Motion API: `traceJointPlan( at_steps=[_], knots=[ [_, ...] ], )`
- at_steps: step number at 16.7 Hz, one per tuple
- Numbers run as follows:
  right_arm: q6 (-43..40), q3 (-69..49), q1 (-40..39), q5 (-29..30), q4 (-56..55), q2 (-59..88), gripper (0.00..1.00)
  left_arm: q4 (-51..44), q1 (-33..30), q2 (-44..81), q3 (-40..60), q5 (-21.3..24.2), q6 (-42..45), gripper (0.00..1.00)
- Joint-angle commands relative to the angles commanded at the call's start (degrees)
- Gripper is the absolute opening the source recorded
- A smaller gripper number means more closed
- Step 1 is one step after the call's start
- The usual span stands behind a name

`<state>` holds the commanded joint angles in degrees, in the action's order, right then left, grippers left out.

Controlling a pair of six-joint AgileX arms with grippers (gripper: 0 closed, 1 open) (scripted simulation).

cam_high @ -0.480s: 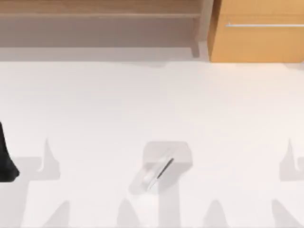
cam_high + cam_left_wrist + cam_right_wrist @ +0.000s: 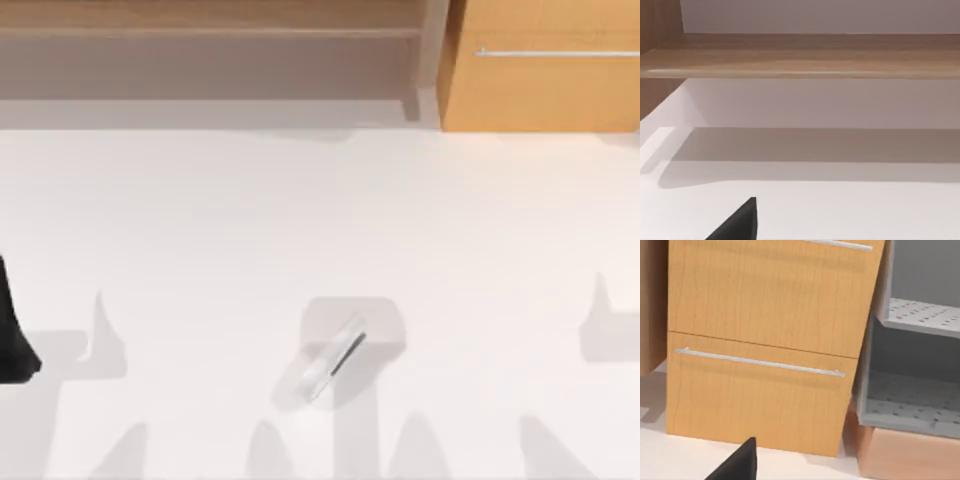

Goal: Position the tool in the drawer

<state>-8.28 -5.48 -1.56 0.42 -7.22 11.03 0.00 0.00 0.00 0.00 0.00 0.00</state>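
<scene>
tool [image 2: 335, 362] lies flat (tilted) mid-table, drawer [image 2: 545, 85] closed.

- The left arm [image 2: 12, 330] shows in the top view as a dark shape at the far left edge of the frame, a little below the middle, cut off by the border.
- The left end effector [image 2: 737, 222] appears in the left wrist view as a black wedge at the bottom of the frame, left of centre, its tip pointing up; whether it is open or closed cannot be made out.
- The right end effector [image 2: 737, 462] appears in the right wrist view as the same kind of black wedge at the bottom, left of centre; its opening likewise cannot be judged.
</scene>
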Motion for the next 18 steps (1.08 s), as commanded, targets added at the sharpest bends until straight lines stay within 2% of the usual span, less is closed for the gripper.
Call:
traceJointPlan(
  at_steps=[5, 18],
  knots=[
    [-15.2, -9.3, -1.8, 1.9, -12.6, 21.7, 1.0, 0.0, 0.0, 0.0, 0.0, 0.0, 0.0, 1.0],
    [-63.9, -38.5, -6.8, 9.2, -52.5, 92.3, 1.0, 0.0, 0.0, 0.0, 0.0, 0.0, 0.0, 1.0]
  ],
)
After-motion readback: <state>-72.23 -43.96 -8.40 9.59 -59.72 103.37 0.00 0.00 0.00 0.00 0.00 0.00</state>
